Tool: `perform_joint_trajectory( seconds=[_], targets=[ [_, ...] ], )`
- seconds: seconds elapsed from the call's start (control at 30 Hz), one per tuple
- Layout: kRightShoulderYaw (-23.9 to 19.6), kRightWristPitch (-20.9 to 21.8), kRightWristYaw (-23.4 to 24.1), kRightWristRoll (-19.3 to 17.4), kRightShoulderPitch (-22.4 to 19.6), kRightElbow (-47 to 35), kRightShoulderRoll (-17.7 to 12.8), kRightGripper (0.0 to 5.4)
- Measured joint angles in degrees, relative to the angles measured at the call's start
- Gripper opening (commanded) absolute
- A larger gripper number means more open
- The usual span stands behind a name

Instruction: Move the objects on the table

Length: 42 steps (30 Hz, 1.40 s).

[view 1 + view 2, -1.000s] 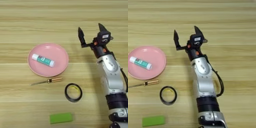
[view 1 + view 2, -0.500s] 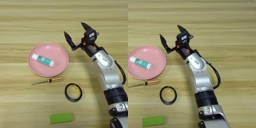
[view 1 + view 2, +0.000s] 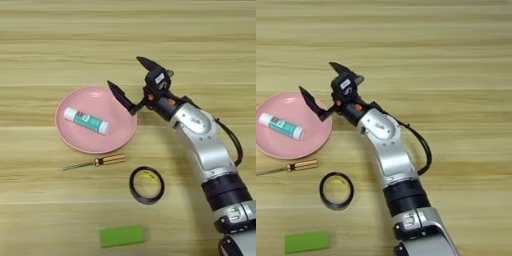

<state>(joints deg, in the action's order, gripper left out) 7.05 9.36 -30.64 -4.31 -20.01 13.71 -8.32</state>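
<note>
The end effector [image 3: 131,81] stands wide apart and holds nothing, its lower finger over the right rim of the pink plate [image 3: 75,142], probably to reach the glue stick [image 3: 86,120] lying inside. The tape ring [image 3: 147,184] lies flat below, near the screwdriver [image 3: 95,162] and the green block [image 3: 122,235]. The worktop [image 3: 50,45] is light wood with horizontal grain

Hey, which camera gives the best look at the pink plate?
The left eye view: the whole pink plate shows there, with the glue stick lying in it. In the right eye view the picture's left edge cuts off part of the plate.
</note>
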Motion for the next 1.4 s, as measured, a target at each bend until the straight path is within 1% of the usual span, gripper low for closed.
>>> perform_joint_trajectory(
  seconds=[0.13,0.37,0.6,0.9,1.07,1.13,1.23,1.4],
  targets=[
    [0.32,-0.43,-0.94,0.23,-0.19,0.14,0.01,5.40],
    [1.21,-2.56,-2.79,0.20,-1.63,0.17,0.21,5.40],
    [2.67,-3.75,-5.05,0.21,-1.86,0.82,0.62,5.40],
    [4.60,-4.11,-7.78,0.55,-2.12,2.66,0.89,5.40],
    [6.08,-5.35,-9.81,0.82,-2.13,4.19,0.92,5.40],
    [6.50,-6.53,-11.01,0.79,-2.15,4.27,1.00,5.40],
    [6.76,-6.77,-11.32,0.79,-2.15,4.27,1.06,5.40],
    [7.62,-8.87,-12.26,1.47,-2.19,4.53,1.00,5.40]
  ],
)
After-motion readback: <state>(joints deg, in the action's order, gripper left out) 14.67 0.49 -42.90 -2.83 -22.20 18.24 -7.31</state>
